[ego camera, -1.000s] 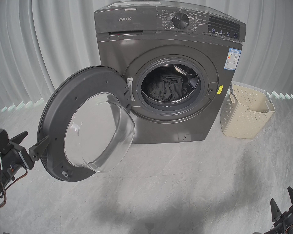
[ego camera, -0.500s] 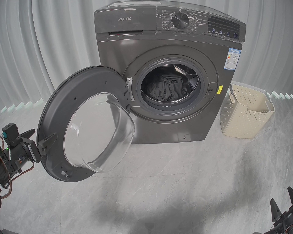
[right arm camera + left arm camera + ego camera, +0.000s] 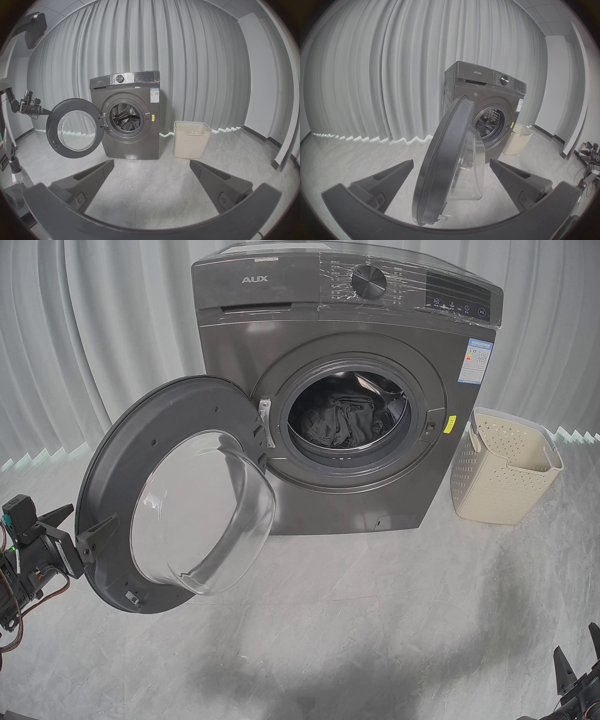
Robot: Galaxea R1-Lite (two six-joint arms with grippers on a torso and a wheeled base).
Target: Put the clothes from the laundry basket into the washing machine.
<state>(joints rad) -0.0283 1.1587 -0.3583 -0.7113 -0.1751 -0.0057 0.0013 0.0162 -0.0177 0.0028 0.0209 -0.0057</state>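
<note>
Looks nearly done: clothes [image 3: 340, 418] inside washing machine [image 3: 250, 346], laundry basket [image 3: 481, 484] seemingly empty, door [image 3: 175, 409] not yet shut. Left gripper [image 3: 92, 518] and right gripper [image 3: 151, 165] fingers spread apart.

- washing machine [image 3: 325, 340]: brand lettering [image 3: 255, 279] on top-left front panel
- blue-white label [image 3: 475, 361] at front upper right, print too small to read
- yellow sticker [image 3: 450, 424] beside door opening, illegible
- control panel [image 3: 459, 299] icons, illegible
</note>
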